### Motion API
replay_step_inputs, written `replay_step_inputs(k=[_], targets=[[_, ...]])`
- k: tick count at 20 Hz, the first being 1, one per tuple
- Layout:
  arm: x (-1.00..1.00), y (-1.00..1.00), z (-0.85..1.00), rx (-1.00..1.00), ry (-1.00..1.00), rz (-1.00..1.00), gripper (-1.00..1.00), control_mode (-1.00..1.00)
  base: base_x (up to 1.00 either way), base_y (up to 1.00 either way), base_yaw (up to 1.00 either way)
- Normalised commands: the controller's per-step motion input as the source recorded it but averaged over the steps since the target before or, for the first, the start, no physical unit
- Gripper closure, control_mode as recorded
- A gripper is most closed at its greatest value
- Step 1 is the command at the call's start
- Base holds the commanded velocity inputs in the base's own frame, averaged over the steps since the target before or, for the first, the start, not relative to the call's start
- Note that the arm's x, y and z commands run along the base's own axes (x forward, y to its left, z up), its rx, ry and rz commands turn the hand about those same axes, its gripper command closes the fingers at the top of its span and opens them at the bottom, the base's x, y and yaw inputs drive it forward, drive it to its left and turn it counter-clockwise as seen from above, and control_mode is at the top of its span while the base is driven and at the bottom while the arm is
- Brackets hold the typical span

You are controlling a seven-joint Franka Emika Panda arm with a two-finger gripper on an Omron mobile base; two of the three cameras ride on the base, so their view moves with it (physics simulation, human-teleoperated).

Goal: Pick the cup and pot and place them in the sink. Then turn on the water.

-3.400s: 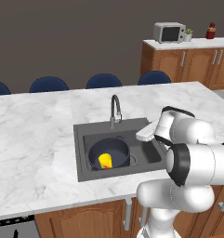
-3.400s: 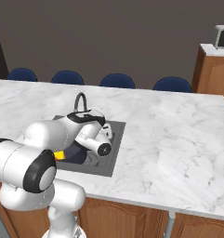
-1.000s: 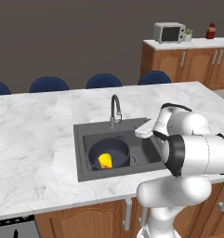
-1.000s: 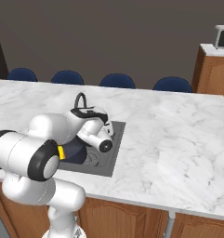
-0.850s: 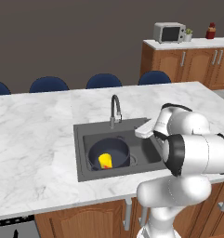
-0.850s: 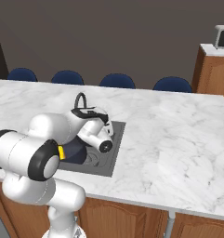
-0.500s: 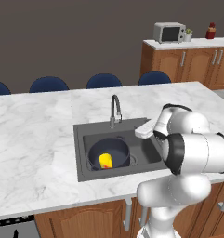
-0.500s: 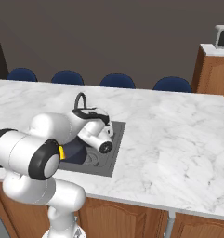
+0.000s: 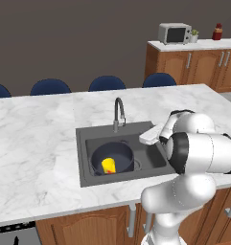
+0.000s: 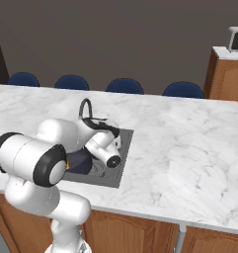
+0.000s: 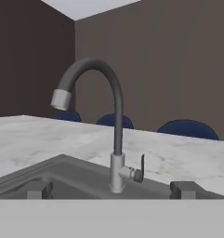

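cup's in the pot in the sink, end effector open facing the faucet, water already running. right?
Not quite: no water is running. The hand view shows the faucet spout dry. The rest holds: the yellow cup sits in the pot in the sink, and the end effector is open facing the faucet.

Two base views, from behind the arm at left and right, angled down on the same sink (image 9: 86, 143) in the counter (image 9: 35, 139). Hand view, low and close, level toward the faucet (image 11: 111, 116).
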Motion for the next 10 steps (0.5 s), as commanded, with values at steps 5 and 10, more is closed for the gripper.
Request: replay_step_inputs(k=[5, 10], targets=[[0.0, 0.0, -0.1, 0.04, 0.0, 0.0, -1.0, -1.0, 0.0, 0.0, 0.0], [0.0, -0.06, 0.0, 0.03, 0.0, 0.0, -1.0, -1.0, 0.0, 0.0, 0.0]])
